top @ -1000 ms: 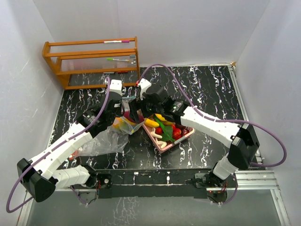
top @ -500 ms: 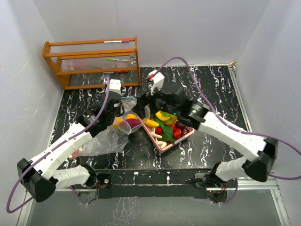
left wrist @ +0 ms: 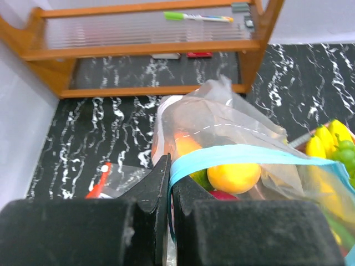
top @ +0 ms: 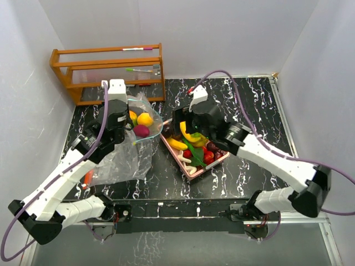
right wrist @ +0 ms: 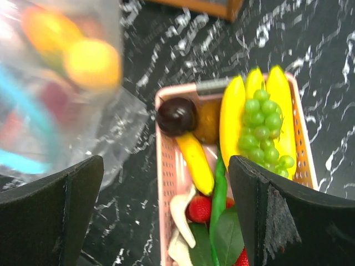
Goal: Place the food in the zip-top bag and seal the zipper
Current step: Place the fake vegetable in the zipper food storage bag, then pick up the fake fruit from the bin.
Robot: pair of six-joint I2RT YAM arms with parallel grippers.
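Your left claw (left wrist: pixel 168 166) is clenched on the blue zipper strip (left wrist: pixel 244 157) of the clear plastic zip-top bag (top: pixel 119 160), pinching it between both black fingers. The bag is raised at that end, and the rest drapes toward the near left over the black, white-veined marble table (top: pixel 249 105). Inside the bag, close to the strip, sit a round yellow-orange fruit (left wrist: pixel 233 176), a second orange fruit (left wrist: pixel 186 145) behind it and a dark red plum (top: pixel 141 131). These views do not show whether the zipper is pressed together.

Your right claw (right wrist: pixel 165 183) is released, its fingers spread wide with nothing between them. It hovers above the far-left end of the pink rectangular tray (top: pixel 173 154), just right of the bag. More food lies in that tray:
- a yellow banana bunch (right wrist: pixel 236 111) with a cluster of green grapes (right wrist: pixel 260 133) on top
- a dark purple plum (right wrist: pixel 176 116) in one corner
- a single small banana (right wrist: pixel 196 163)
- red strawberries (right wrist: pixel 199 209)
- green leaves (right wrist: pixel 227 238)

An orange wooden rack (top: pixel 108 72) stands at the far left of the table, with a green marker (left wrist: pixel 197 17) lying on its upper shelf. A small red item (left wrist: pixel 100 185) shows under clear plastic beside the left fingers.
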